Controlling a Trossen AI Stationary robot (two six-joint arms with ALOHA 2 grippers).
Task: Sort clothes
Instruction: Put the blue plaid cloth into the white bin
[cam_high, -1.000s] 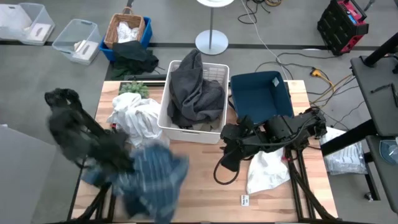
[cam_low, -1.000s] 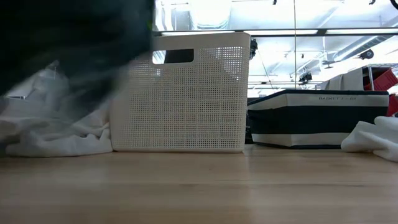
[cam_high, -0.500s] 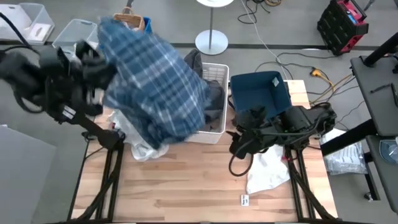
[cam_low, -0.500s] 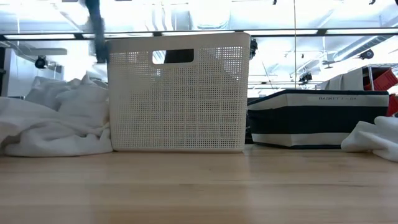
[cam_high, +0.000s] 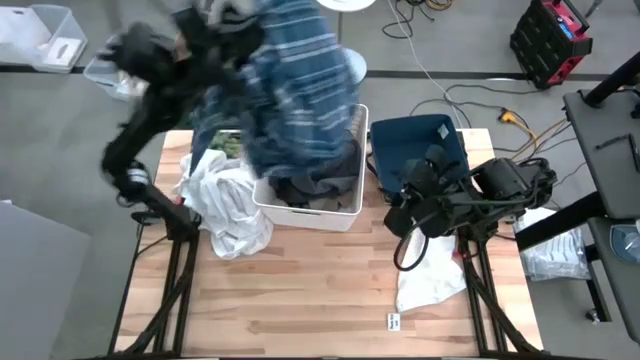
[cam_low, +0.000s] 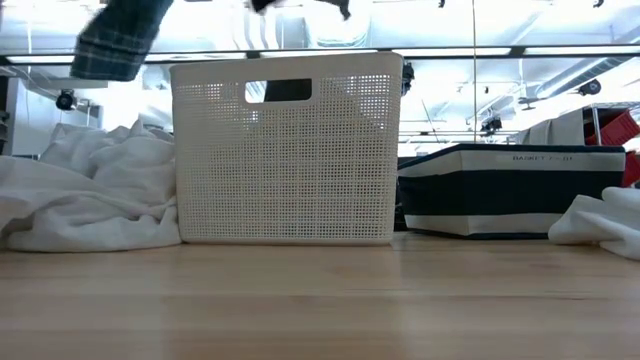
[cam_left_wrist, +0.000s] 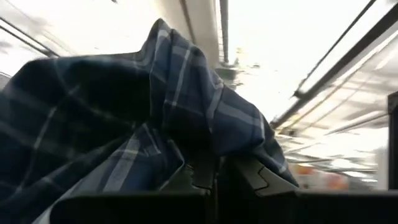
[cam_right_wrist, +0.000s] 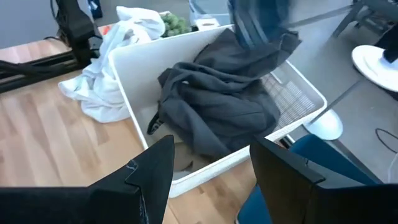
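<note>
My left gripper (cam_high: 232, 16) is raised high over the table's far left and shut on the blue-and-white plaid shirt (cam_high: 298, 90). The shirt hangs over the white perforated basket (cam_high: 262, 180); a corner of it shows in the low view (cam_low: 118, 40). A dark grey garment (cam_right_wrist: 217, 102) lies in the basket. A pile of white clothes (cam_high: 225, 200) lies on the table left of the basket. My right gripper (cam_right_wrist: 211, 168) is open and empty right of the basket, above another white garment (cam_high: 430, 275). My left gripper pinches a bunched fold of the plaid shirt (cam_left_wrist: 202, 149) between its two fingers; the cloth drapes over the fingers and hides how many layers they hold. The shirt is lifted clear of the table and hangs slack over the basket (cam_right_wrist: 258, 25).
A navy fabric bin (cam_high: 420, 150) stands right of the basket. A small green plant (cam_high: 228, 145) stands at the far left behind the white pile. The near middle of the wooden table (cam_high: 320, 300) is bare. Bins and a wicker basket stand on the floor beyond the table.
My left gripper has swung up from the table's near left and toward the far edge, carrying the plaid shirt. The shirt was low over the table's near left and now hangs over the basket. My right gripper has drifted a little toward the far right.
</note>
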